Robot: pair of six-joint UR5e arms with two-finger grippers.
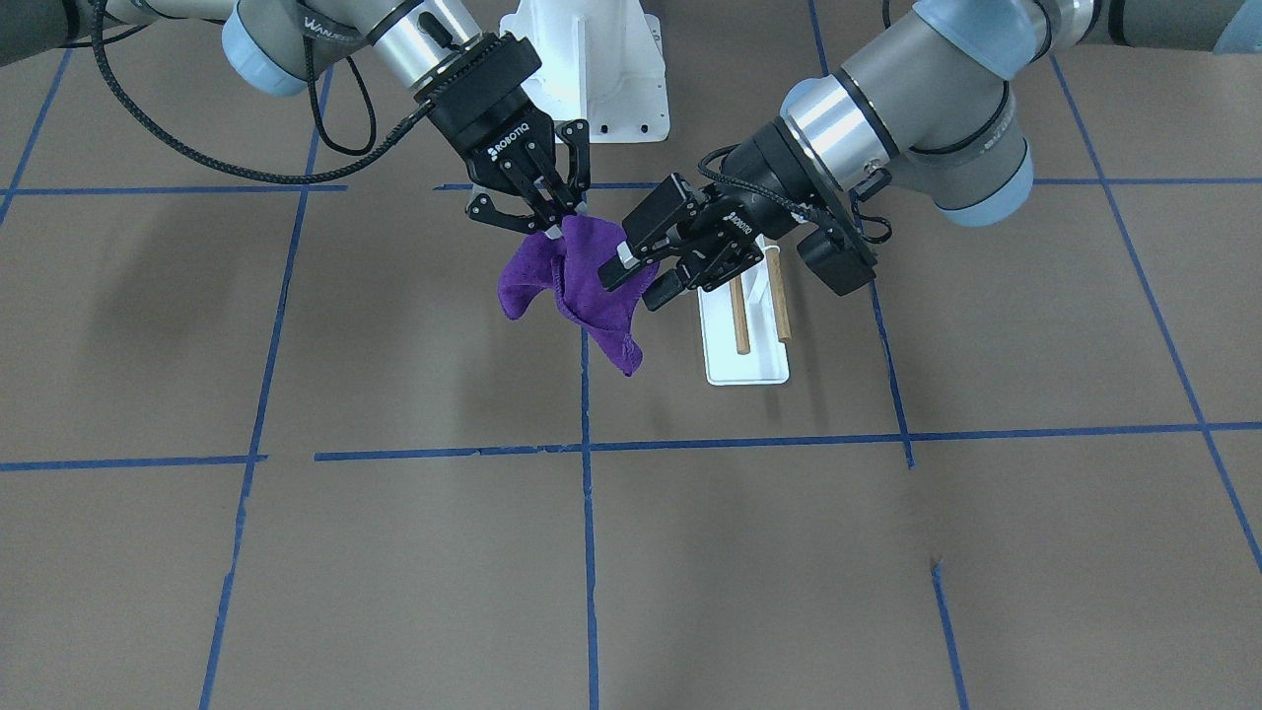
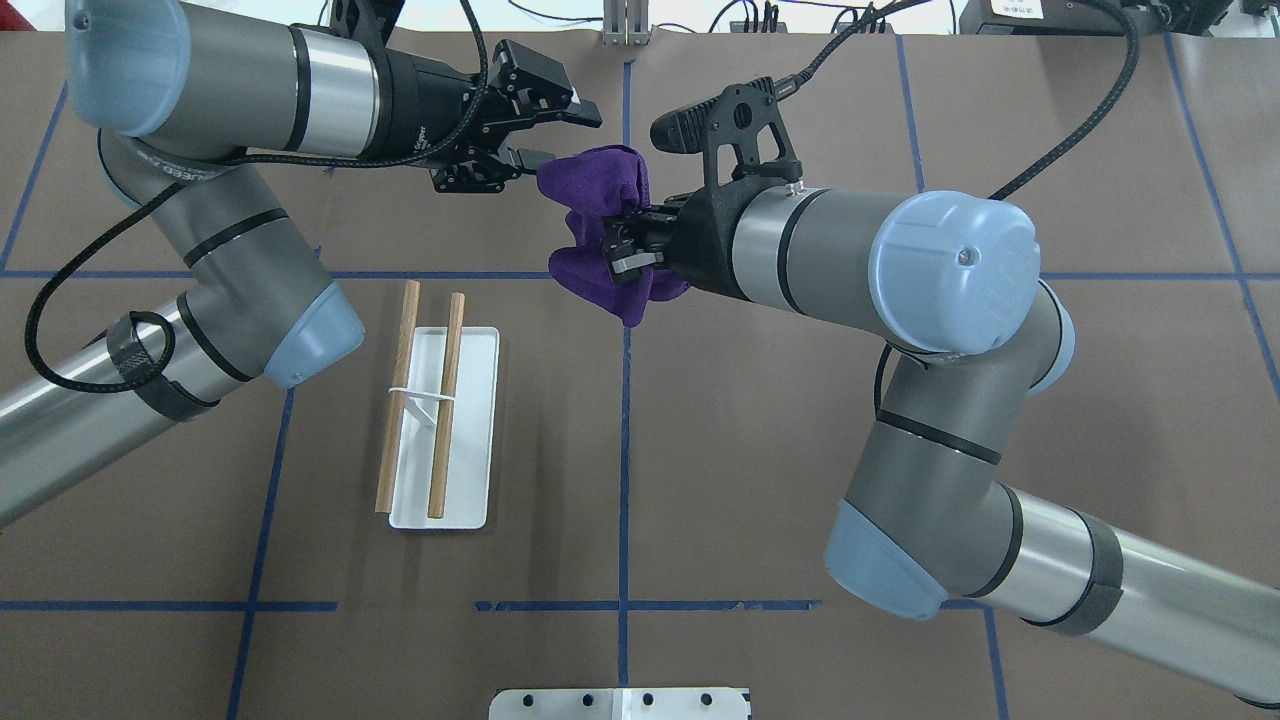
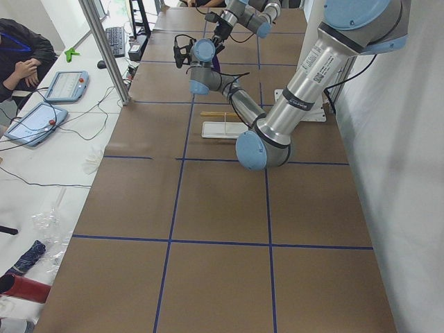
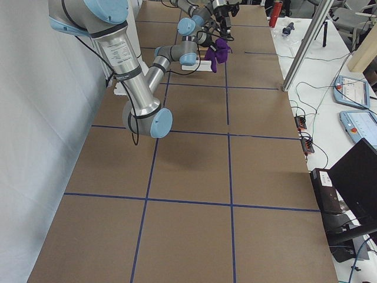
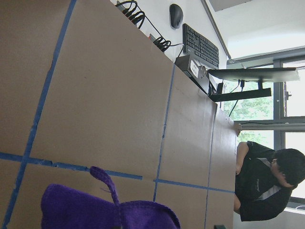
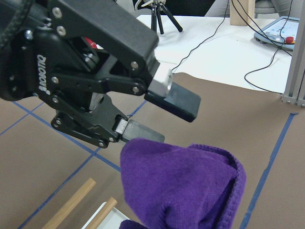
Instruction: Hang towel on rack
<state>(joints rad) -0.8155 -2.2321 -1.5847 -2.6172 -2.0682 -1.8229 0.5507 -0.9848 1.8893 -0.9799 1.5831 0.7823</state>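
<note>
Over brown table [image 2: 700,450], right jaws clamp the hanging towel [image 2: 598,178]; left jaws, apart, point at it.

towel [image 4: 221,54]: purple, bunched | hanging above table [image 4: 194,177] | far end

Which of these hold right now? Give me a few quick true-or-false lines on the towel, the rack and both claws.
1. The right claw grips the purple towel and holds it up off the table. True.
2. The left claw is shut on the towel. False: its fingers are spread open, right beside the cloth.
3. The towel is draped over the rack. False: both wooden rods are bare, and the towel is away from the rack.
4. The rack stands on the left arm's side of the table. True.
5. The rack has tipped over. False: its flat white base lies on the table with the rods above it.
</note>
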